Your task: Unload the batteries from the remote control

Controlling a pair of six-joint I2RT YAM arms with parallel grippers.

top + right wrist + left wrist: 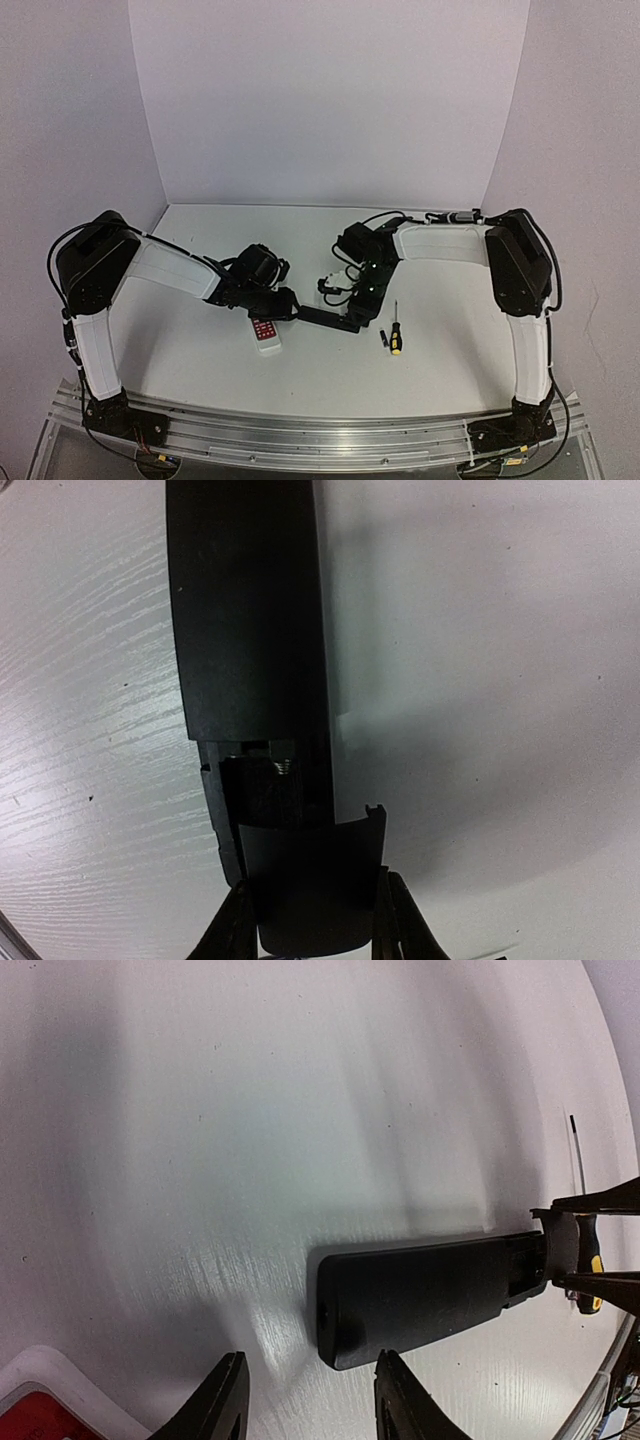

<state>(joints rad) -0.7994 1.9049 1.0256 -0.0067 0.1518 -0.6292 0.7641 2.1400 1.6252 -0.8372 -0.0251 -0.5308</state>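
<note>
The slim black remote control (pixel 328 318) lies flat on the white tabletop (pixel 200 350) near the middle, between the two arms, its length running left to right in the top view.

The right claw (pixel 312 920) is closed on the remote's battery cover (pixel 310 880). The two fingers (pixel 235 925) press the cover's side edges at the right-hand end of the remote. The cover sits partly slid off the body, so a short stretch of the battery compartment (pixel 270 780) lies bare between the cover's edge and the rest of the back shell. A small metal contact (pixel 284 766) shows at the inner end of that opening. Whether the dark rounded shape below it is one of the batteries I cannot tell.

The left claw (pixel 310 1360) stands open at the remote's other end. Its fingertips (pixel 225 1390) are spread apart with nothing between them, and the rounded end of the remote lies just ahead of them, not touched.

A wider white remote with a red button panel (pixel 266 335) lies just beside the left claw, on its near side. A yellow-and-black-handled screwdriver (pixel 395 335) lies on the tabletop close to the right claw, apart from the black remote.
</note>
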